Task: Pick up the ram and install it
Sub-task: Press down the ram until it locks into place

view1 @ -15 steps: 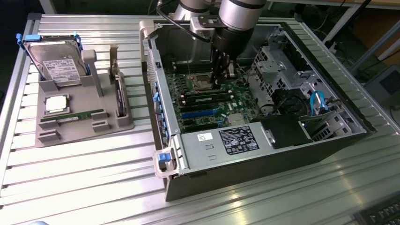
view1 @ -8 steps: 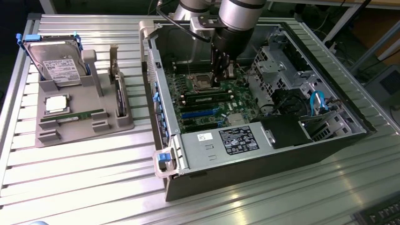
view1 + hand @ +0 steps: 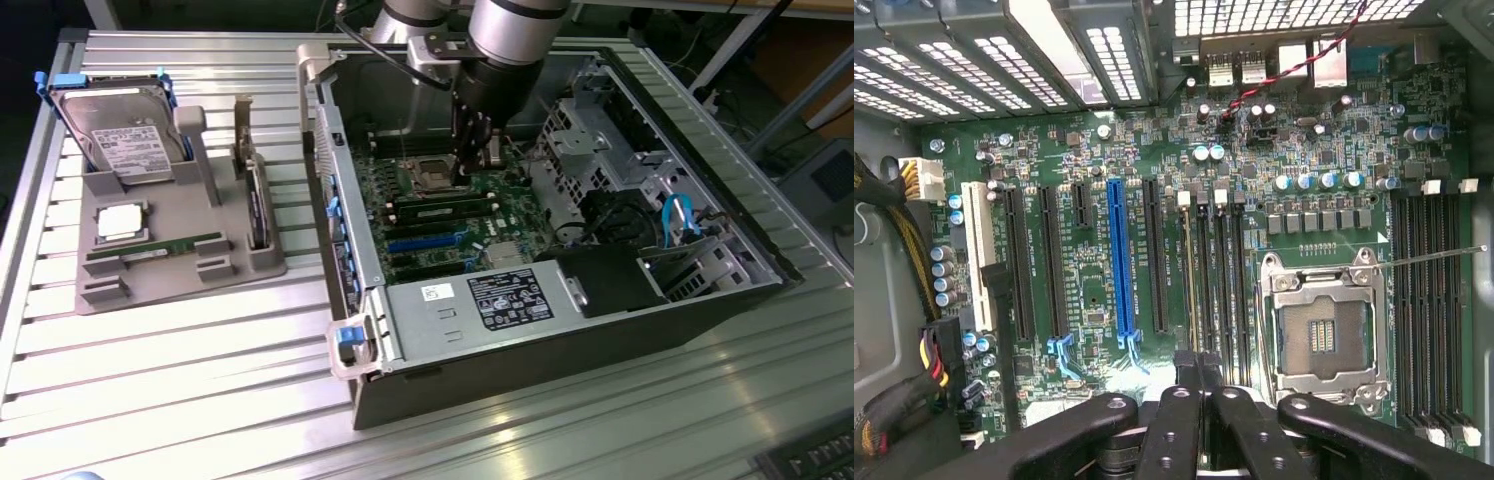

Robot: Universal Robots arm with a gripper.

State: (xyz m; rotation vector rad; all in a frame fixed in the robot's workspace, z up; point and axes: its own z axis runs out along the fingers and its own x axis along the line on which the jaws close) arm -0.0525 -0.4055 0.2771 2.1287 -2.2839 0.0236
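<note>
On the exterior view's left, one ram (image 3: 171, 245) lies flat in the grey holder tray (image 3: 160, 285), near the CPU chip (image 3: 120, 220). Moving right, our gripper (image 3: 477, 160) hangs inside the open computer case (image 3: 694, 300), above the motherboard (image 3: 467, 225). In the wrist view the fingers (image 3: 1184, 420) sit pressed together on nothing; a thin ram stick (image 3: 1192, 300) is already in its slot, edge-on among the memory slots (image 3: 1216, 285) beside the CPU socket (image 3: 1322, 335). We judge the stick must stay parallel to its slot and press down evenly.
</note>
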